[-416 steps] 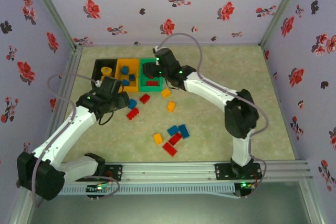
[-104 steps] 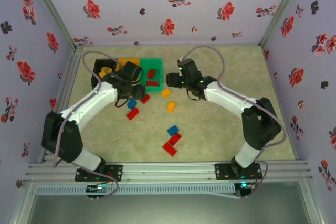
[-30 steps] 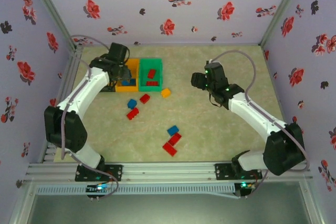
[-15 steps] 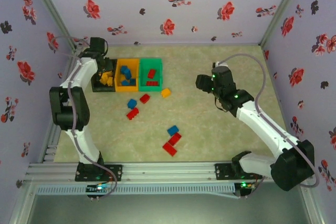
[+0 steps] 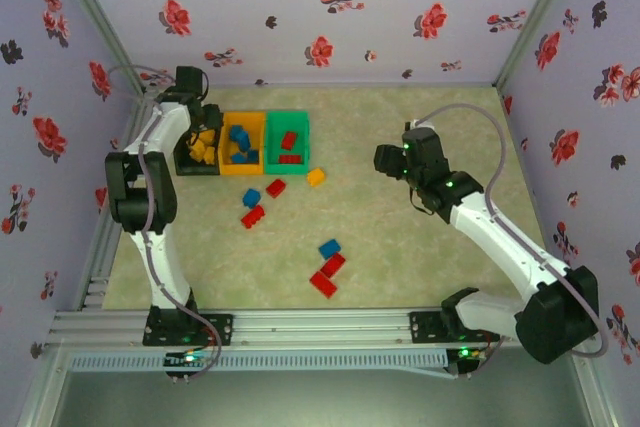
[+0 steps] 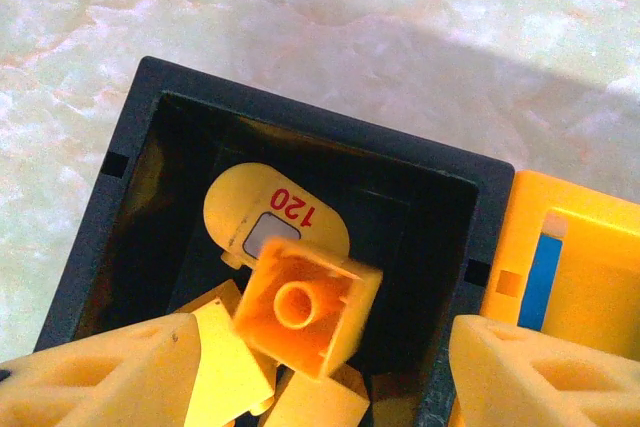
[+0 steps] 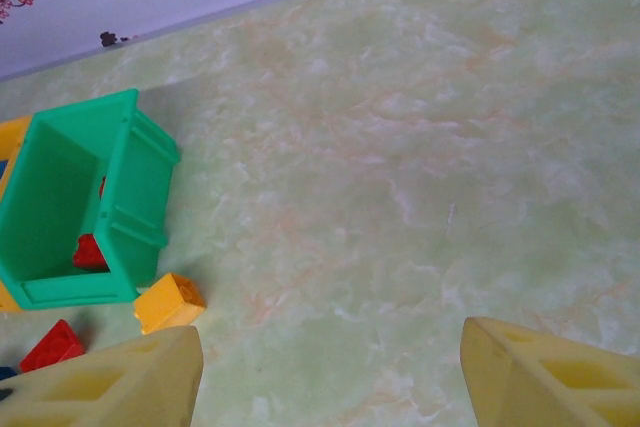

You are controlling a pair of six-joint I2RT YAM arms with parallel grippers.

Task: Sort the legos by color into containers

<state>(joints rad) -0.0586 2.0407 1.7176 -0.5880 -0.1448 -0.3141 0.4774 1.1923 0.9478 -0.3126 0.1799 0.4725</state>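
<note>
Marbled green tabletop (image 7: 400, 147), flowery walls (image 5: 320, 7), and my left claw (image 6: 320, 362) hanging right over the black bin (image 6: 330, 127).

Left claw is spread wide with nothing pinched. The yellow-orange brick (image 6: 305, 309) lies loose on the yellow pile (image 6: 235, 372) inside the black bin. Looks like the drop's done, so I'd lift straight up clear of the rim before swinging out. Right claw (image 7: 330, 362), well right of the black bin, is spread and empty too. Loose yellow brick (image 5: 316, 176) looks like the next pick.

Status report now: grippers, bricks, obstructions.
Left gripper open above black bin, yellow brick beneath it among other yellows. Right gripper open, empty, over the table. Seven loose bricks left. No obstruction seen.
</note>
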